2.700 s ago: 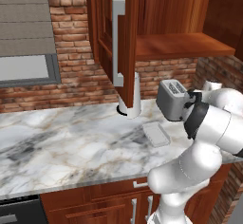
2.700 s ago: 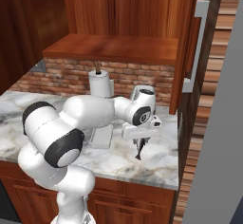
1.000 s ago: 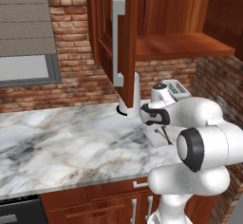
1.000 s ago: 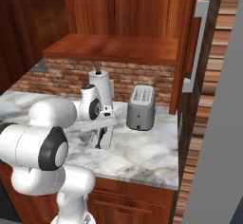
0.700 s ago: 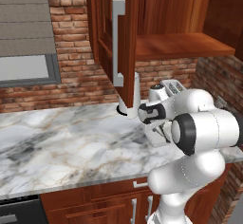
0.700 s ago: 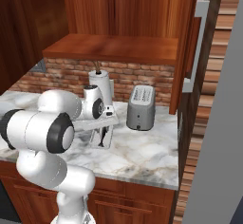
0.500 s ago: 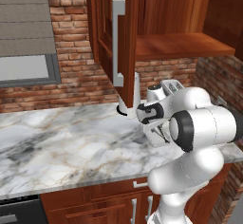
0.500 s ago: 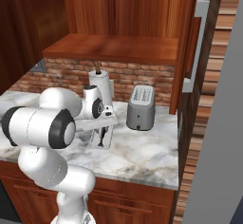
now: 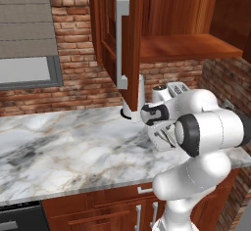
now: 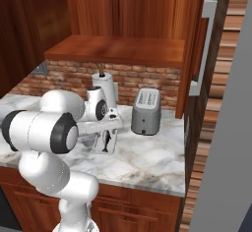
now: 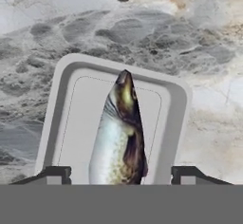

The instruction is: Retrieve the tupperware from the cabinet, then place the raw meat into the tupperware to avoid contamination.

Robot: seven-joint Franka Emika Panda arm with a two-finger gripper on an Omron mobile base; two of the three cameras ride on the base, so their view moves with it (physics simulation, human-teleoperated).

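Observation:
In the hand view the tupperware (image 11: pixel 62 99), a pale shallow rectangular container, lies on the marble counter straight below my gripper (image 11: pixel 124 173). A raw silvery fish (image 11: pixel 118 133) lies lengthwise in its middle, head pointing away from me. My fingertips (image 11: pixel 58 173) stand wide apart on either side of the fish and do not touch it, so the gripper is open. From the base cameras the gripper (image 10: pixel 105 145) points down just above the counter, left of the toaster. The cabinet (image 9: pixel 130 39) above hangs open, its shelf bare.
A grey toaster (image 10: pixel 145 110) stands right of the gripper, and a white paper-towel roll (image 10: pixel 103 86) stands behind it by the brick wall. The open cabinet door with its silver handle (image 9: pixel 120 44) hangs over the counter. Bare marble (image 9: pixel 63 142) stretches to the left.
The arm swung from right of the toaster to over the tupperware, carrying the fish. In the last second it has hardly moved.

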